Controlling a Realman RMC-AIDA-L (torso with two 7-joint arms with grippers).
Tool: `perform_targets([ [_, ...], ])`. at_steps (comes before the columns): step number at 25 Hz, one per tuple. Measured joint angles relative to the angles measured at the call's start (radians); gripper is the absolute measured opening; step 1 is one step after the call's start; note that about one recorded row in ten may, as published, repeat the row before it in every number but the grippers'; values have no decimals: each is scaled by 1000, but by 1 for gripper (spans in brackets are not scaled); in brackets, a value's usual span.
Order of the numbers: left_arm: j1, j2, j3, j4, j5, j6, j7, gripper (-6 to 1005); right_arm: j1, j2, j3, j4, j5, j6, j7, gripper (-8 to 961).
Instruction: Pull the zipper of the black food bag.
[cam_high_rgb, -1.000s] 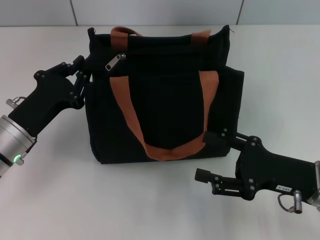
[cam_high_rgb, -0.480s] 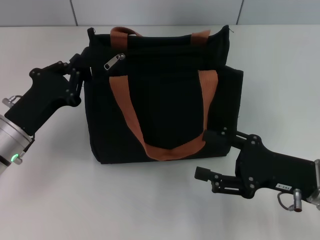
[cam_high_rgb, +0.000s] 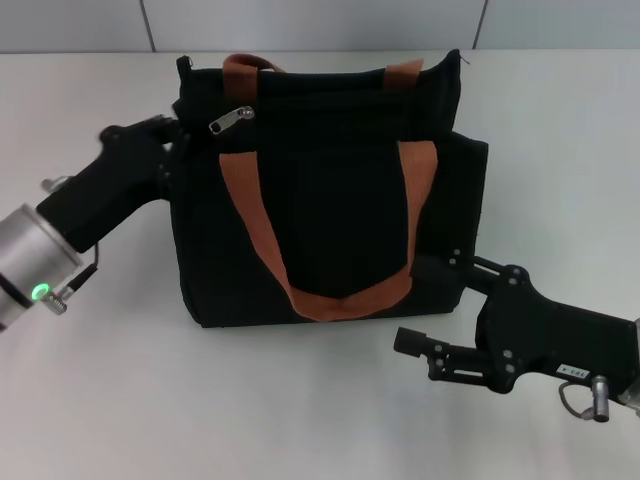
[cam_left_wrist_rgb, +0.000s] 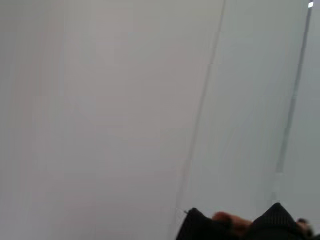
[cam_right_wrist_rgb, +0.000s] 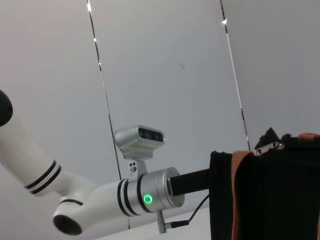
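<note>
The left gripper (cam_high_rgb: 172, 135) presses against the upper left corner of the black food bag (cam_high_rgb: 330, 180); whether it grips anything cannot be told. The bag lies on the white table (cam_high_rgb: 300, 400), and the zipper (cam_high_rgb: 229, 120) rests near that same corner, just beside the left gripper. The right gripper (cam_high_rgb: 428, 306) is spread wide, one finger (cam_high_rgb: 440, 272) touching the bag's lower right corner. A small white label (cam_high_rgb: 572, 371) on it is unreadable.

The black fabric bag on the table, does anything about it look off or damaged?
Nothing stands out. The boxy black fabric bag with orange-brown straps stands upright and intact, its small silver zipper pull near the upper left corner beside the left gripper. The right gripper is at its lower right corner.
</note>
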Motion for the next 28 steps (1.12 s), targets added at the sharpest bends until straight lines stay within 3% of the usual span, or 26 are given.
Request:
perform_targets([
  [6,7,2,119,156,1,20,-414,14,6,-1,15,0,0,-55,6,826],
  [11,17,7,189,228,2,49,-618,14,41,-1,55,-2,0,-91,29,825],
  [17,23,7,191,240,-2,147,-679,15,98,-1,103,-4,0,-79,87,825],
  [28,34,10,177,245,-1,70,-708,16,198,-4,128,-76,27,-52,490,824],
])
